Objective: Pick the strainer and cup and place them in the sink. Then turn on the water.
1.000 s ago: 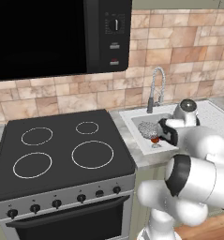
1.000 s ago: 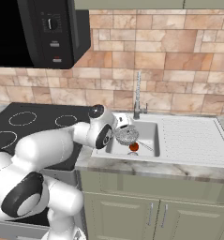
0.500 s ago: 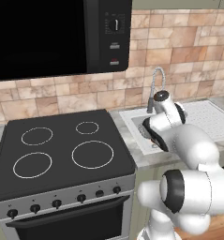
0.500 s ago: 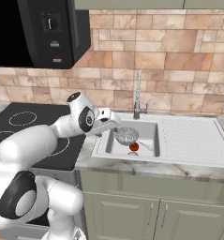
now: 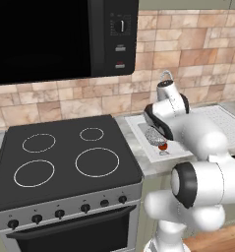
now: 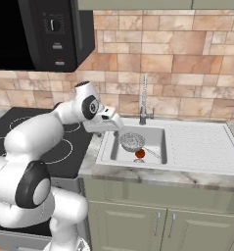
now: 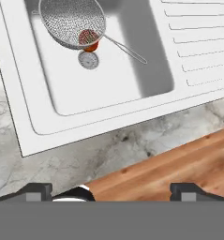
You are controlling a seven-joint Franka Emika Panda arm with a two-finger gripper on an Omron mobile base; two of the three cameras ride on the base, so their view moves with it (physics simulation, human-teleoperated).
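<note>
The speckled mesh strainer [image 6: 132, 141] lies inside the white sink [image 6: 160, 137], its thin handle pointing toward the drainboard. From the hand view the strainer [image 7: 72, 22] sits at the top, partly over a small red and brown ball [image 7: 88, 40] beside the drain. My gripper [image 6: 112, 127] hovers open above the sink's left rim, a little left of the strainer, with nothing between its fingertips [image 7: 36, 190]. The chrome faucet [image 6: 144, 98] rises behind the basin. The cup is out of view.
A black stove top [image 5: 65, 157] lies left of the sink, under a dark microwave [image 5: 55, 39]. The ribbed drainboard [image 6: 201, 144] extends right of the basin. A marble counter edge [image 7: 85, 154] and wooden floor [image 7: 179, 159] show below the hand.
My hand has drawn back from the strainer in the basin, rising and swinging left to the sink's left rim. The strainer and ball stayed in the sink. The jaws stayed open.
</note>
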